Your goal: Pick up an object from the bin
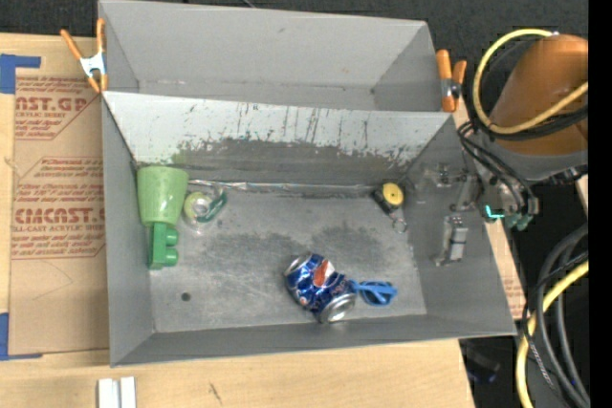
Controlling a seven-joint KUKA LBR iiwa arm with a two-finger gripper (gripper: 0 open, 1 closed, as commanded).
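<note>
The arm (540, 91) reaches in from the right, wrist (483, 201) angled down-left.

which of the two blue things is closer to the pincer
The small plain blue piece, lying just right of the crushed blue can. The pincer is farther right still, so the can is the farther one.

Gripper (455, 239): over the right wall of the grey bin (287, 124)
Nearest thing: 1 small yellow round piece (390, 196), to its left, apart
Front: crushed blue can (319, 288), blue scrap (376, 291) just beside
Left: green cup (161, 193), green block (163, 246)
</note>
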